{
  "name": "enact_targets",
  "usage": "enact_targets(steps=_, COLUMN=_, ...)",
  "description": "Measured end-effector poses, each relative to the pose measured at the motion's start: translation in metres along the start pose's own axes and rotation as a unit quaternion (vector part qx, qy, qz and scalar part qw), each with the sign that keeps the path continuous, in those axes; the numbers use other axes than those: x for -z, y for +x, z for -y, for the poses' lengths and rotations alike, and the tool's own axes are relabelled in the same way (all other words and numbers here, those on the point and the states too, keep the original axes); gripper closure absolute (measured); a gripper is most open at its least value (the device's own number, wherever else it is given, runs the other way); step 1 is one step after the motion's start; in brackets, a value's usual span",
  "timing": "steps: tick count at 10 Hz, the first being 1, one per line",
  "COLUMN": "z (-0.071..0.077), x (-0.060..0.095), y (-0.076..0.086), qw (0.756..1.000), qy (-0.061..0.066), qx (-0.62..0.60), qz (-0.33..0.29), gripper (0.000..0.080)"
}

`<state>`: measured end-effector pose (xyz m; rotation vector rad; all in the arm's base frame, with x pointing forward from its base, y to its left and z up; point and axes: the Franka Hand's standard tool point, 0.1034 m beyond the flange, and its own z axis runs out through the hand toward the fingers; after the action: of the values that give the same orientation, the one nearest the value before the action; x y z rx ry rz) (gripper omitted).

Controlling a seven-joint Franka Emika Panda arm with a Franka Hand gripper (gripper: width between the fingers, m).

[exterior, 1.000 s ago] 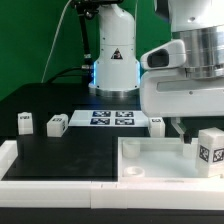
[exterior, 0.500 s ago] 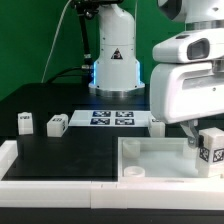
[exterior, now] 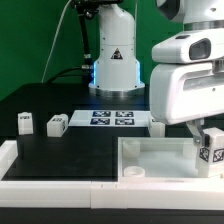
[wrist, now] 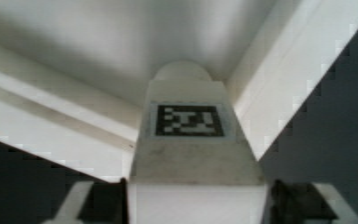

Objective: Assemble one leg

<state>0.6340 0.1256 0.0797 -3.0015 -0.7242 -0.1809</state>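
My gripper (exterior: 203,132) is shut on a leg (exterior: 212,147), a small white post with a black-and-white tag, held at the exterior view's right over the near right corner of the white tabletop (exterior: 150,168). In the wrist view the leg (wrist: 194,130) runs out from between my fingers (wrist: 83,200) toward an inner corner of the tabletop (wrist: 87,70); the gripper (wrist: 194,208) clamps its near end. Two more legs (exterior: 25,122) (exterior: 56,124) stand on the black table at the left. A third (exterior: 157,125) stands behind the tabletop, partly hidden by my arm.
The marker board (exterior: 106,118) lies flat at the back centre, in front of the arm's base (exterior: 114,68). A white raised border (exterior: 10,155) runs along the table's left and front edges.
My gripper has turned with the leg in its grip. The leg has stayed over the tabletop's right corner, barely moving in the last half second.
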Motion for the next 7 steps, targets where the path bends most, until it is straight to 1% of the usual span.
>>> enact_targets(steps=1, z=-0.0007, x=0.0000, y=-0.0002, qw=1.000, qy=0.000, qx=-0.006, qz=0.000, gripper=0.0508)
enact_targets(steps=3, z=-0.0014, x=0.0000, y=-0.0004, qw=1.000, qy=-0.001, qx=-0.027, qz=0.000, gripper=0.0508)
enact_targets(steps=4, z=-0.0022, x=-0.0002, y=-0.0003, qw=0.997, qy=-0.001, qx=-0.077, qz=-0.003, gripper=0.0508)
enact_targets(steps=5, z=-0.0065, x=-0.0003, y=-0.0015, qw=0.974, qy=0.008, qx=-0.225, qz=-0.006, gripper=0.0508)
enact_targets(steps=6, z=-0.0081, x=-0.0007, y=-0.0020, qw=0.954, qy=0.005, qx=-0.300, qz=-0.012, gripper=0.0508)
enact_targets(steps=7, z=-0.0091, x=-0.0007, y=-0.0020, qw=0.925, qy=0.003, qx=-0.379, qz=-0.023, gripper=0.0508)
